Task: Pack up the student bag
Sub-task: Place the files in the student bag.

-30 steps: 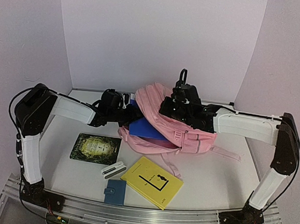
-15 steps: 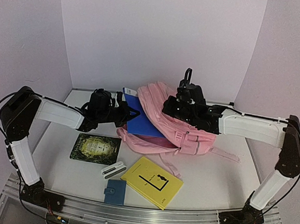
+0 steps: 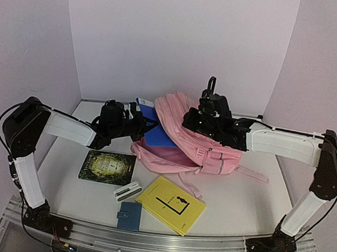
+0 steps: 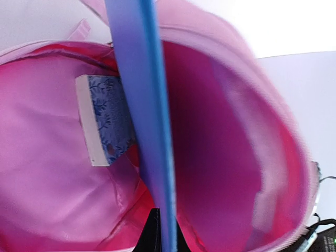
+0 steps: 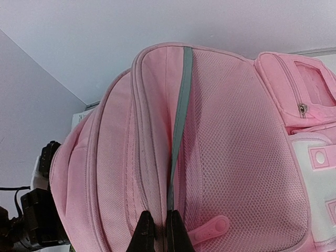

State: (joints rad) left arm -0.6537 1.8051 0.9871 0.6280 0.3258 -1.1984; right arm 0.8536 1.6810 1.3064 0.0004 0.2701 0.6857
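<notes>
The student bag [image 3: 213, 150] lies on its side just past the middle of the table [image 3: 239, 196], toward 12 o'clock, with its mouth facing 9 o'clock. The right gripper [image 5: 156, 231] is pinched shut on the fold of pink fabric beside the grey trim [image 5: 178, 121], holding the upper lip up. The left gripper [image 4: 157, 236] is clamped on the near end of a thin blue book [image 3: 156, 134], which is seen edge-on and is partly through the opening.

The step is likely sliding this book home. To do it well, the right arm should hold the lip high and taut so the mouth does not sag. The book should be pushed straight toward 3 o'clock, flat against the patterned book [image 4: 107, 118] already inside at 9 o'clock of it, and released only when fully in. The yellow book [image 3: 171, 204] and dark green book [image 3: 107, 167] wait near 6 and 8 o'clock.
</notes>
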